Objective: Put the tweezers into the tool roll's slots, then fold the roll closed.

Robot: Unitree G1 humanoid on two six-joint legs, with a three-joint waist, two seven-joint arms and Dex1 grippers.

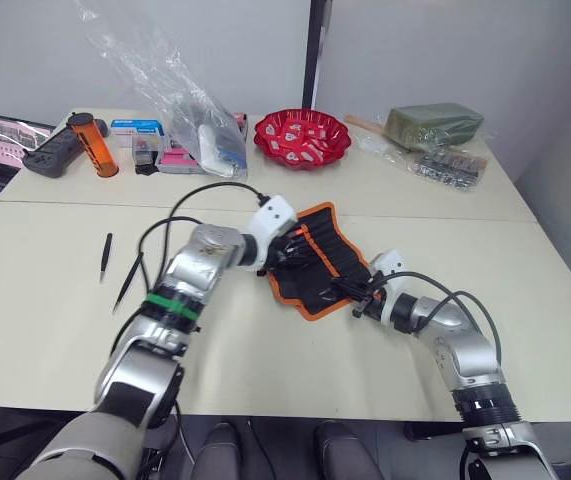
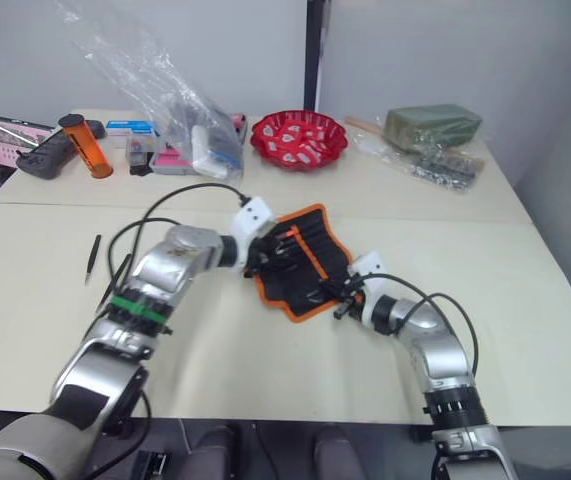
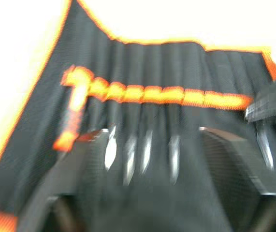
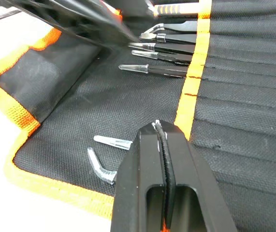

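The tool roll (image 1: 320, 262) lies open on the table, black with orange trim. Several tweezers (image 3: 128, 154) sit in its slots (image 3: 152, 94), silver tips sticking out below the orange band. My left gripper (image 1: 281, 250) is open over the roll's left part, its fingers (image 3: 75, 164) either side of those tips. My right gripper (image 4: 162, 140) is shut, low over the roll's near right part. Two silver tweezers tips (image 4: 109, 142) stick out beside it. Two loose tweezers (image 1: 106, 256) (image 1: 128, 283) lie on the table to the far left.
Along the back of the table stand a red bowl (image 1: 302, 137), a plastic bag of items (image 1: 200, 125), an orange bottle (image 1: 95, 145), a laptop (image 1: 5, 140) and a bagged green box (image 1: 435, 125).
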